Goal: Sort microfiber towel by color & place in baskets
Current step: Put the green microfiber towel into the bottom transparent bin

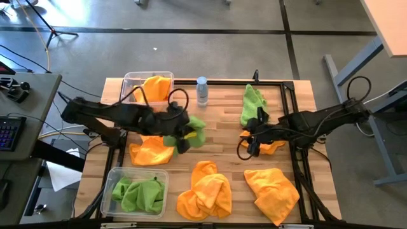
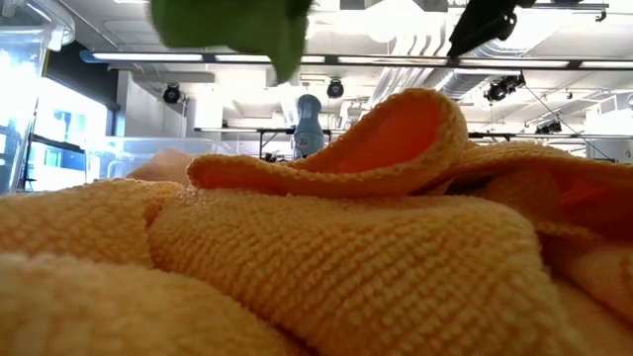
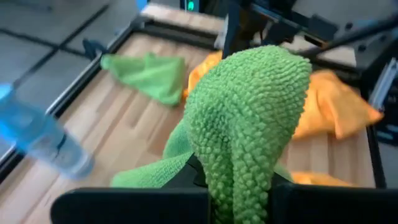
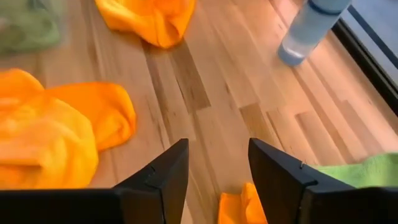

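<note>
My left gripper (image 1: 180, 135) hangs over the table's middle left, shut on a lime green microfiber towel (image 1: 193, 129), also at the low view's top (image 2: 237, 30). Over the table's right side my right gripper (image 4: 217, 180) is open, well above a small orange towel (image 1: 272, 146) and touching nothing. Another green towel (image 1: 253, 105) lies flat at the far right. Orange towels lie at the near middle (image 1: 205, 197), near right (image 1: 272, 194) and left of centre (image 1: 151, 151). The far-left basket (image 1: 130, 79) holds an orange towel, the near-left basket (image 1: 114, 173) green ones. My left gripper pinches a bunched fold of the green towel (image 3: 239, 183) between its two fingers, which slant downward from the table's left. The cloth bulges out beyond the fingers, and a loose end (image 3: 149, 175) hangs below. In the low view the towel hangs clear of the table.
A clear water bottle with a blue cap (image 1: 202, 90) stands at the far middle, between the far-left basket and the far green towel. A black frame rail (image 1: 289, 108) runs around the table. Bare wood (image 4: 217, 93) lies ahead of my right gripper.
</note>
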Controlling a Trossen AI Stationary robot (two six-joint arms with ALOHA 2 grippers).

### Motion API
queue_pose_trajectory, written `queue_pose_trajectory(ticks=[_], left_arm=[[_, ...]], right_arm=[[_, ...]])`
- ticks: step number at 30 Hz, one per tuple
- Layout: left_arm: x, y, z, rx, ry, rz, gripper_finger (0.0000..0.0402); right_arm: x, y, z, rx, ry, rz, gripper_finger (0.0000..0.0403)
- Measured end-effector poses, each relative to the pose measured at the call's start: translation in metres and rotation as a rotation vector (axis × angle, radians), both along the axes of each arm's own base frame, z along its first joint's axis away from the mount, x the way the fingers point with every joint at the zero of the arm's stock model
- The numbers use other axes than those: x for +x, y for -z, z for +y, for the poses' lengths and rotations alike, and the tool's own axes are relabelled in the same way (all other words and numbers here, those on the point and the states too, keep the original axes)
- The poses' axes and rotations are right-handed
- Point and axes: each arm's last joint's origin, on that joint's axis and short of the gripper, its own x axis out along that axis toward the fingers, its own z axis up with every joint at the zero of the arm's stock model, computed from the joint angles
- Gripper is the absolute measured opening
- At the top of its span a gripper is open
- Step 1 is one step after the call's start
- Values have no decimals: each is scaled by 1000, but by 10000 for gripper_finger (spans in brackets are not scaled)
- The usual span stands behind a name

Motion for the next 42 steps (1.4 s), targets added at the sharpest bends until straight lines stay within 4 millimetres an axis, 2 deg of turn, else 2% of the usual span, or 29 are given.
queue_pose_trajectory(ticks=[4,8,12,20,27,32,37,42], left_arm=[[-18,-20,-18,-19,31,61,0],[-34,-25,-42,-51,68,165,0],[-52,-20,-71,-101,95,264,0],[-83,-1,-131,-182,139,378,0],[-108,29,-164,-92,113,550,0],[-112,60,-180,-61,128,590,0],[-107,99,-188,-109,207,683,0],[-101,134,-190,-123,288,701,0]], right_arm=[[6,16,2,15,35,40,151],[9,31,4,80,109,51,145],[10,34,12,183,151,4,144],[16,24,34,337,144,-160,144],[17,17,48,405,140,-247,144],[14,17,54,417,160,-270,145],[13,16,57,410,161,-278,145],[12,16,57,409,161,-279,145]])
